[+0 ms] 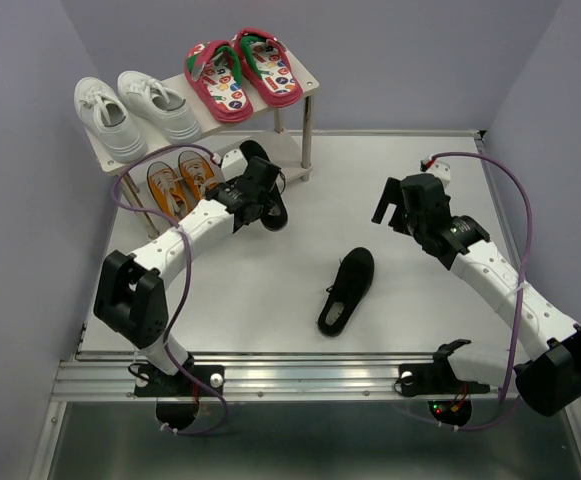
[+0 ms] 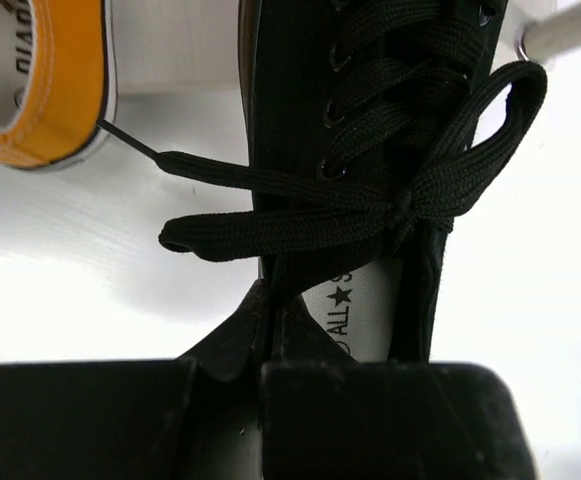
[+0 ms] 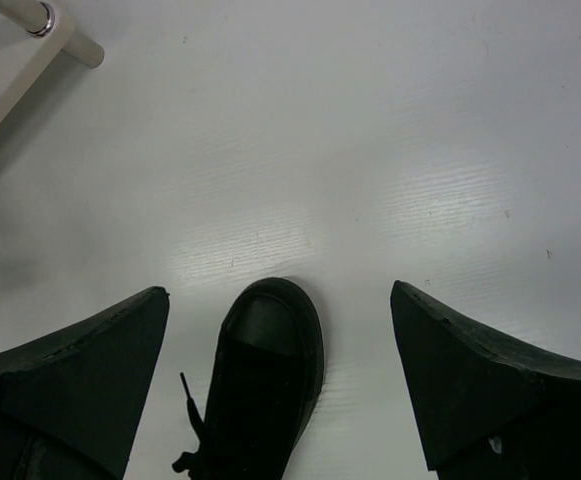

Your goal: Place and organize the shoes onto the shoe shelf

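Observation:
The shoe shelf (image 1: 311, 88) stands at the far left. White sneakers (image 1: 130, 112) and red flip-flops (image 1: 242, 72) sit on its top board, orange sneakers (image 1: 177, 178) on the lower board. My left gripper (image 1: 257, 196) is shut on the side wall of a black laced shoe (image 1: 254, 153), whose toe reaches over the lower board beside the orange pair. In the left wrist view the gripper (image 2: 270, 305) pinches that shoe (image 2: 370, 120) by its collar. The second black shoe (image 1: 348, 290) lies on the table. My right gripper (image 1: 394, 208) is open above its toe (image 3: 270, 370).
An orange sneaker (image 2: 55, 80) lies just left of the held shoe. A shelf leg (image 2: 565, 30) stands at its right. The shelf's corner and leg (image 3: 40, 25) show far left in the right wrist view. The white table (image 1: 420, 300) has grey walls around it.

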Motion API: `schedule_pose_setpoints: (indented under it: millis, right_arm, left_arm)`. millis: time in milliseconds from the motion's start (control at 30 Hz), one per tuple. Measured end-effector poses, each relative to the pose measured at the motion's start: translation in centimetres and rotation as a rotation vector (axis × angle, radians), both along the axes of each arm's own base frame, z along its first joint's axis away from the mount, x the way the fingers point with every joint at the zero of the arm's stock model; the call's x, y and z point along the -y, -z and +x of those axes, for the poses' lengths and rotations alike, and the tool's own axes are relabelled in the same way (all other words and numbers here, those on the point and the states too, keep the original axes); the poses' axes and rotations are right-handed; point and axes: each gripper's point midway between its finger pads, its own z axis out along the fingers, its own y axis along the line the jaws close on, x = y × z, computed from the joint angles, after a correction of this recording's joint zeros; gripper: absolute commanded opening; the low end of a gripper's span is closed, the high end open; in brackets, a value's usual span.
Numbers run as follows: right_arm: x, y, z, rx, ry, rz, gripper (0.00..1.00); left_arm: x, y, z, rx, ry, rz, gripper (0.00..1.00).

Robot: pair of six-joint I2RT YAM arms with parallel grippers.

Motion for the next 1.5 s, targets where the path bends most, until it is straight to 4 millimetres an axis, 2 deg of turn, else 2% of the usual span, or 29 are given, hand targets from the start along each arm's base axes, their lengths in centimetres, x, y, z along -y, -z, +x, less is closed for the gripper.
schedule_pose_setpoints:
  millis: [300, 733, 767, 800, 867, 933, 1033, 1133, 1333, 1467, 1500]
  right_arm:
    - [0.1, 0.1, -0.1, -0.003, -0.005, -0.011, 0.98]
    - [0.1, 0.1, -0.1, -0.007, -0.006, -0.012, 0.98]
    - [0.1, 0.1, -0.1, -0.008, -0.006, -0.012, 0.98]
    - [0.1, 0.1, -0.1, -0.008, -0.006, -0.012, 0.98]
    - [0.1, 0.2, -0.2, -0.009, -0.006, -0.012, 0.98]
    - [0.1, 0.3, -0.3, -0.015, -0.008, -0.013, 0.98]
    - [0.2, 0.5, -0.5, -0.027, -0.006, -0.015, 0.98]
    - [0.2, 0.7, -0.7, -0.039, 0.002, -0.011, 0.98]
    - [0.3, 1.6, -1.4, -0.059, 0.003, 0.005, 0.98]
    - [-0.4, 2.5, -2.0, -0.091, -0.027, 0.029, 0.99]
    - [-0.6, 2.9, -2.3, -0.102, -0.037, 0.04, 0.99]
  left_arm:
    - [-2.0, 1.2, 3.3, 0.016, -0.085, 0.05, 0.0]
    - [-4.6, 2.2, 5.4, 0.019, -0.12, 0.117, 0.0]
    - [-4.7, 2.3, 5.5, 0.018, -0.121, 0.121, 0.03]
    - [-4.8, 2.3, 5.5, 0.018, -0.122, 0.123, 0.14]
    - [-4.9, 2.6, 5.7, 0.016, -0.126, 0.124, 0.24]
    - [-4.9, 2.7, 6.0, 0.02, -0.13, 0.123, 0.44]
    - [-4.6, 2.4, 6.5, 0.041, -0.129, 0.099, 0.68]
    - [-4.3, 2.2, 6.9, 0.055, -0.12, 0.081, 0.74]
    - [-4.1, 2.1, 7.0, 0.054, -0.098, 0.074, 0.75]
    - [-3.6, 1.7, 6.1, 0.049, -0.051, 0.069, 0.77]
    - [-3.4, 1.5, 5.6, 0.051, -0.032, 0.07, 0.8]
